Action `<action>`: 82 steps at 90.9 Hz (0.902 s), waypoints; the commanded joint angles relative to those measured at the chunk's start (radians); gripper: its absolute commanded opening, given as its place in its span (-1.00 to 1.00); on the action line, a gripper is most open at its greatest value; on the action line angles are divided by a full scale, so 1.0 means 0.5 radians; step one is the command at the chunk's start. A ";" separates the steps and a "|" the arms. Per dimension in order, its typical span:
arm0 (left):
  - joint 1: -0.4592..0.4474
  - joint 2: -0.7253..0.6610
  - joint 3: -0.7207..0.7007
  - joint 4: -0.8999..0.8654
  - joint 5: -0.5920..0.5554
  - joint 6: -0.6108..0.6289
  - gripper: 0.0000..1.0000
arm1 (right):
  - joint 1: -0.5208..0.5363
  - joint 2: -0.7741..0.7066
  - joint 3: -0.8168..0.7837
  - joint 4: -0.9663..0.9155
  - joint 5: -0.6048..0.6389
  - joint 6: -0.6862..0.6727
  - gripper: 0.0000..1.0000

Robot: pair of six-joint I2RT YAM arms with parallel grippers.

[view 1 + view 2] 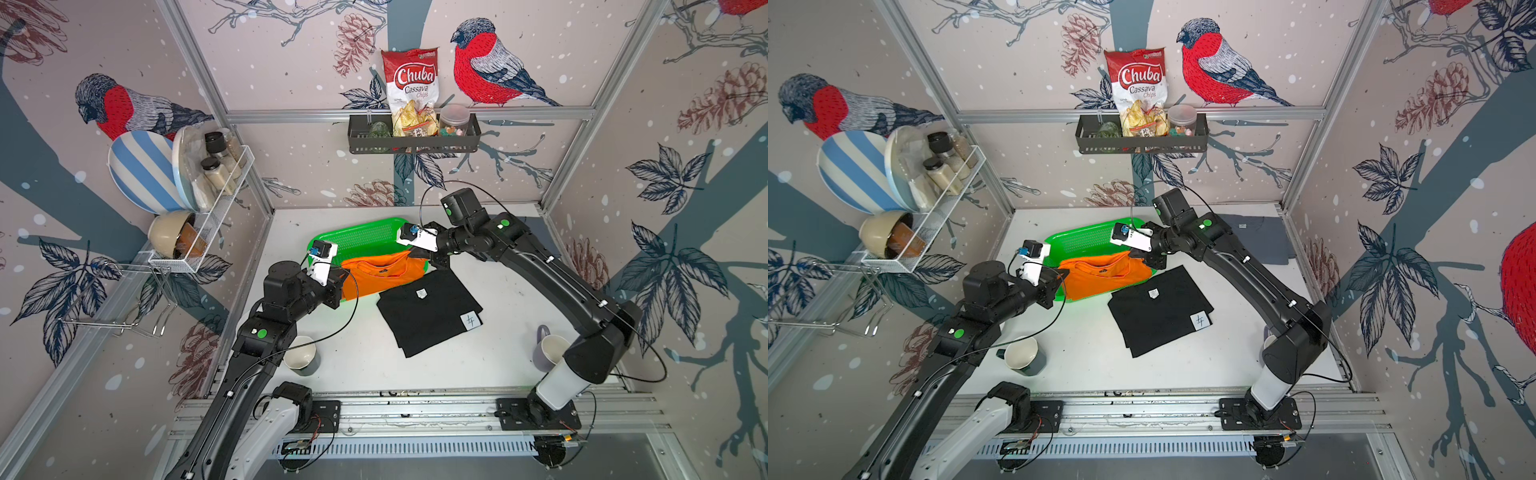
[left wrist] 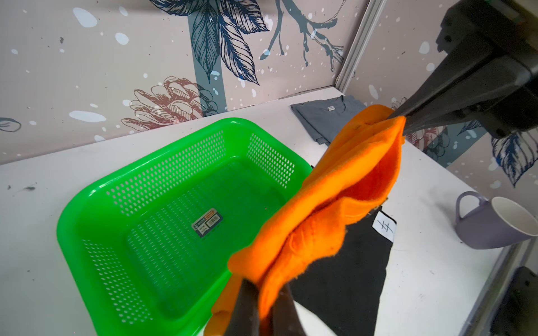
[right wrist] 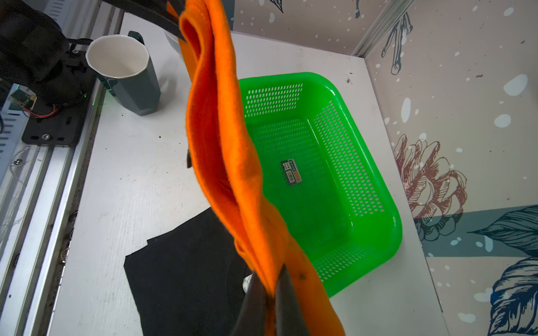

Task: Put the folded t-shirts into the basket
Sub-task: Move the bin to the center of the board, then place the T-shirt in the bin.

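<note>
Above the near side of the basket (image 1: 358, 224), I hold the orange shirt (image 1: 382, 270) off the bench (image 1: 357, 353), stretched between my two arms. My left gripper (image 2: 266, 305) is pressed together on one end of the cloth, with folds of orange bunched between its dark fingers (image 2: 247, 308). My right gripper (image 3: 270, 299) is pinched shut on the opposite end in the same way, the fabric squeezed flat where the two fingers meet. Between the two grips the shirt sags in loose, uneven layers. In both top views it covers the near part of the green basket; from the wrist views it hangs in the air beside the basket's near rim and does not lie inside. A small label (image 2: 207, 222) shows on the basket's perforated floor. The black shirt (image 1: 428, 311) lies flat on the bench just beside the basket, on my side of it, its white paper tag (image 1: 471, 321) facing up. The grey shirt (image 1: 1254, 237) lies folded at the far right corner of the bench, well apart from the basket. A dark green mug (image 1: 1021, 355) stands near my left arm and a lilac mug (image 1: 548, 351) near my right.
</note>
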 commanded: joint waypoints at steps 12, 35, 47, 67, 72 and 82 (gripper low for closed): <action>0.008 0.046 -0.059 0.274 0.076 -0.573 -1.00 | -0.071 0.216 0.376 -0.525 -0.115 -0.277 -1.00; 0.128 0.135 -0.029 0.086 -0.251 -0.555 -1.00 | -0.152 0.728 0.801 -0.452 -0.102 -0.155 -1.00; 0.220 0.306 -0.056 0.266 -0.179 -0.606 -1.00 | -0.174 1.011 1.112 -0.408 -0.066 -0.066 -1.00; 0.357 0.617 -0.038 0.465 -0.158 -0.600 -1.00 | -0.187 1.239 1.267 -0.205 -0.075 0.009 -1.00; 0.379 0.672 -0.035 0.511 -0.170 -0.606 -1.00 | -0.182 1.263 1.253 -0.141 -0.072 0.024 -1.00; 0.396 0.814 -0.026 0.617 -0.207 -0.579 -1.00 | -0.158 1.306 1.197 0.004 0.010 0.019 -1.00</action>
